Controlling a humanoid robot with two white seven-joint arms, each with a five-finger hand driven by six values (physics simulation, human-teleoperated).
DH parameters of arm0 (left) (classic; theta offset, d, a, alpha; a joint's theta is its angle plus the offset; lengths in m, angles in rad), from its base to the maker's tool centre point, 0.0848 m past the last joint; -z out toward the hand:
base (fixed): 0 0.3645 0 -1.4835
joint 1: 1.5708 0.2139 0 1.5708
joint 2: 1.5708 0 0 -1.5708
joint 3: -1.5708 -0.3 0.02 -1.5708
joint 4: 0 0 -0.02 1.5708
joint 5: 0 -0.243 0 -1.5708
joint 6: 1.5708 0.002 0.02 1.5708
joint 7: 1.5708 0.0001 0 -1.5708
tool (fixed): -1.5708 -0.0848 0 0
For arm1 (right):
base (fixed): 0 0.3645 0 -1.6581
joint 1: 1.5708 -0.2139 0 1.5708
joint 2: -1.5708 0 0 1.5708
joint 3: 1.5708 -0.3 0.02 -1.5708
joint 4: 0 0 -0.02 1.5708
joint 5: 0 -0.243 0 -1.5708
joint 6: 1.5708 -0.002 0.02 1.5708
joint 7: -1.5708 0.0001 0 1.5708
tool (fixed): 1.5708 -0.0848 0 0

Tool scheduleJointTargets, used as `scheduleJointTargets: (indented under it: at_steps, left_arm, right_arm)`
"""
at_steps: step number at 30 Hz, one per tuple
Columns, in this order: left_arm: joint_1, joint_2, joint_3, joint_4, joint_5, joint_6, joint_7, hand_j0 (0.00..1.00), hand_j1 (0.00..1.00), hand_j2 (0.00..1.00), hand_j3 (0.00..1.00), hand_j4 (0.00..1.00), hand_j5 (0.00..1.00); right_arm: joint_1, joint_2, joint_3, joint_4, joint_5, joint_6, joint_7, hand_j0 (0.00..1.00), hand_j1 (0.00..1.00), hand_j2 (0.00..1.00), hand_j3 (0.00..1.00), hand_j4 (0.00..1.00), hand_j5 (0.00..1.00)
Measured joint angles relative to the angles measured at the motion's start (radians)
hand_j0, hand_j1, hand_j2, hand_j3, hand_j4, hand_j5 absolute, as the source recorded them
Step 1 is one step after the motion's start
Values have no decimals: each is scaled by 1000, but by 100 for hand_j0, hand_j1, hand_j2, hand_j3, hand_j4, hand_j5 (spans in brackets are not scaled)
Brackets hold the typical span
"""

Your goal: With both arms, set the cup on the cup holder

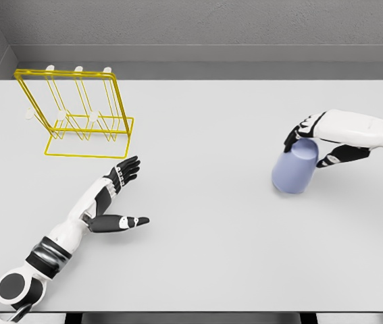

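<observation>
A pale blue cup is at the right of the white table, tilted, with my right hand wrapped around its upper end from the right. The yellow wire cup holder stands at the far left, with white-tipped pegs along its top and middle. My left hand hovers just in front of the holder's base, fingers spread and thumb held out, holding nothing. A wide stretch of table separates the cup from the holder.
The white table fills the view, its front edge near the bottom of the picture. A grey wall runs behind its far edge.
</observation>
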Motion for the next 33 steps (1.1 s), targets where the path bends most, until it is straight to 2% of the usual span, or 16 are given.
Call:
scheduleJointTargets:
  at_steps: [33]
  left_arm:
    - [2,-3,1,-6,2,-7,0,100,100,100,100,100,100]
  right_arm:
    - [-15,116,11,-26,7,0,43,63,63,63,63,63,63]
